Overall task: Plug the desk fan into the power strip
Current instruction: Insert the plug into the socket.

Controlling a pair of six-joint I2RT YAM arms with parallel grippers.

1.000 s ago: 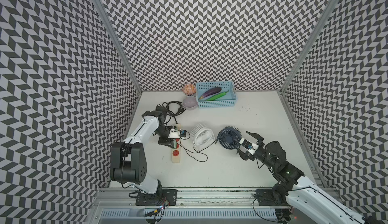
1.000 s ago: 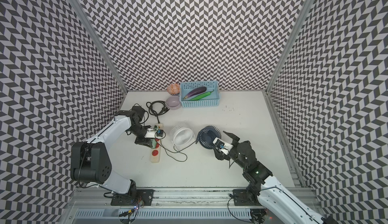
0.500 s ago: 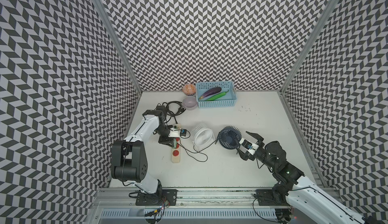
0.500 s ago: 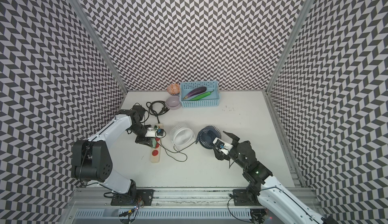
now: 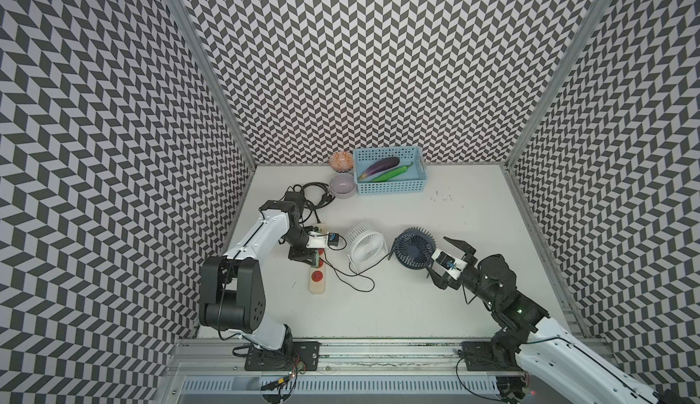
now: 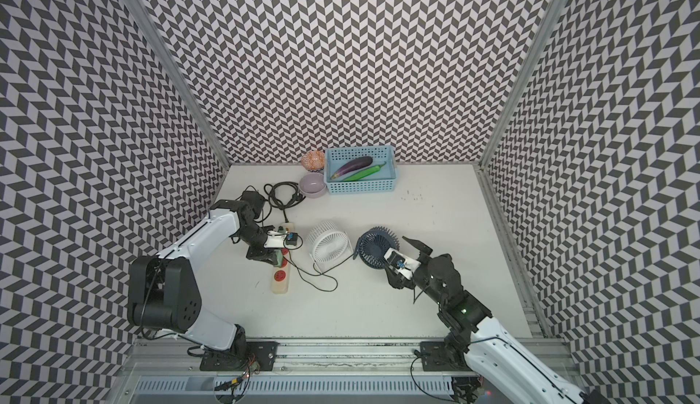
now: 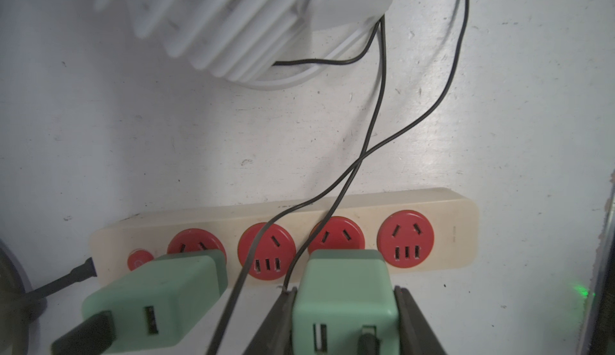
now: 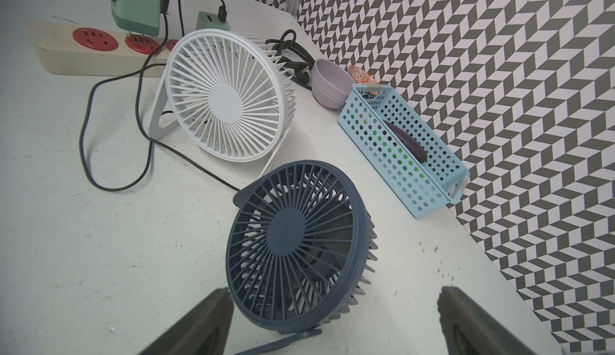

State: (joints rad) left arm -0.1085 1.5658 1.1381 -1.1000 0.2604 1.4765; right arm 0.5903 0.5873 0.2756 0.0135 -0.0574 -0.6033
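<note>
Table (image 5: pixel 416 307); 2 fans (image 8: pixel 226 100) (image 8: pixel 293 233); 2 adapters (image 7: pixel 153 296); left fingers (image 7: pixel 276 323) clamp adapter (image 7: pixel 342 290); right fingers (image 8: pixel 199 326) apart

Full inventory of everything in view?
power strip: 1, cream with red sockets, left side
seated adapter: 1, green, strip's end socket
held adapter: 1, green, over a socket
white fan: 1, centre
dark blue fan: 1, beside white fan
cord coil: 1, black, back left
basket: 1, light blue, back
eggplant: 1, purple, in basket
green vegetable: 1, in basket
lilac bowl: 1, beside basket
patterned bowl: 1, orange, beside basket
left gripper: shut on held adapter
right gripper: open, facing dark blue fan
</note>
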